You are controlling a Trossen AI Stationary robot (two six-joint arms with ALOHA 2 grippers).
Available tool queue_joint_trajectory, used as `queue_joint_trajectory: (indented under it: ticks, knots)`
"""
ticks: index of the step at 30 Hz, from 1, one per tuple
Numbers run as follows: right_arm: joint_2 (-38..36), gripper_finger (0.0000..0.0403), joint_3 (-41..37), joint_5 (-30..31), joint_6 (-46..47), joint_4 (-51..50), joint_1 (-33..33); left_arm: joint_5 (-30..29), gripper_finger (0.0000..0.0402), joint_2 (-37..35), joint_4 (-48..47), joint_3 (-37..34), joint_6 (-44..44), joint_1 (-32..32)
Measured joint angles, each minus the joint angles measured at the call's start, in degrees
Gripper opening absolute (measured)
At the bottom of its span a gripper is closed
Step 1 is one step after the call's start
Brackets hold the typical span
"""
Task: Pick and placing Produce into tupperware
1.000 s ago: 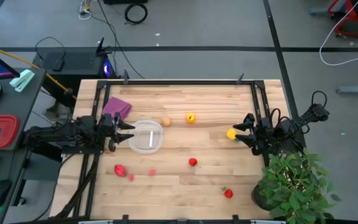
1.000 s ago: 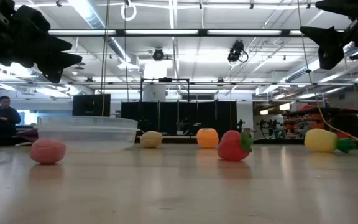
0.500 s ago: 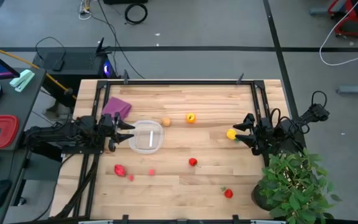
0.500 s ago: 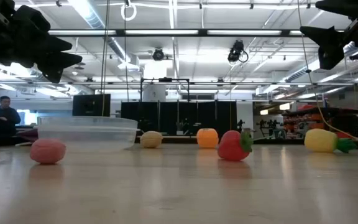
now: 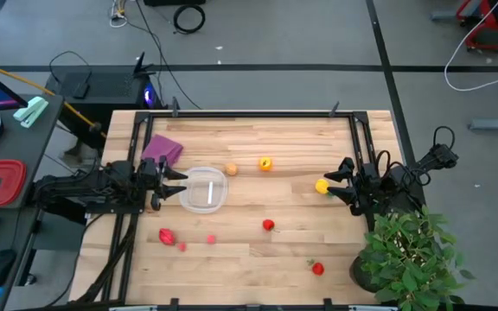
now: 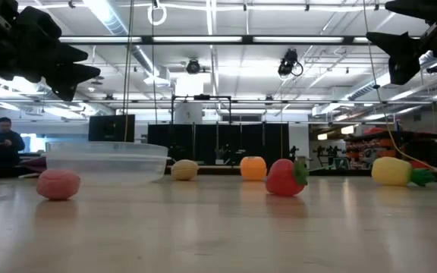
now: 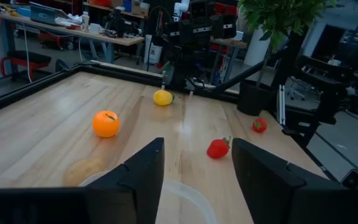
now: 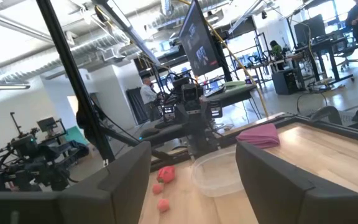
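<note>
Left arm is stretched in from 9 o'clock — left gripper (image 5: pixel 178 183) is held above the table with fingers (image 7: pixel 143 167) parted, nothing gripped. Right arm is reached in from 3 o'clock — right gripper (image 5: pixel 338 181) is raised too, jaws spread wide and empty.

Wood table (image 5: pixel 258 250) held clear tupperware (image 5: pixel 204 190), purple cloth (image 5: pixel 162 149), scattered toy produce (image 5: pixel 268 225), all apart.

Lighting: bright, even, from overhead ceiling strips (image 6: pixel 203 39).
Detail: soft shadows; tabletop (image 6: pixel 218 227) glare toward 6 o'clock; backgrounds slightly soft.
</note>
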Motion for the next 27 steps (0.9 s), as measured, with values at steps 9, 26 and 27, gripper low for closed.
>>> queue_joint_trajectory:
  ticks: [9,26,27]
  knots:
    - [0.0,0.0246,0.0,0.0,0.0,0.0,0.0,-2.35,0.0199,-0.02,1.14,0.0,0.09,0.15]
    - [0.0,0.0246,0.0,0.0,-0.01,0.01,0.0,-0.43,0.0176,0.06,13.82,1.31,-4.57,0.02]
    - [-0.01,0.0246,0.01,0.0,0.07,-0.01,0.01,0.0,0.0174,0.15,13.1,2.48,-4.58,0.02]
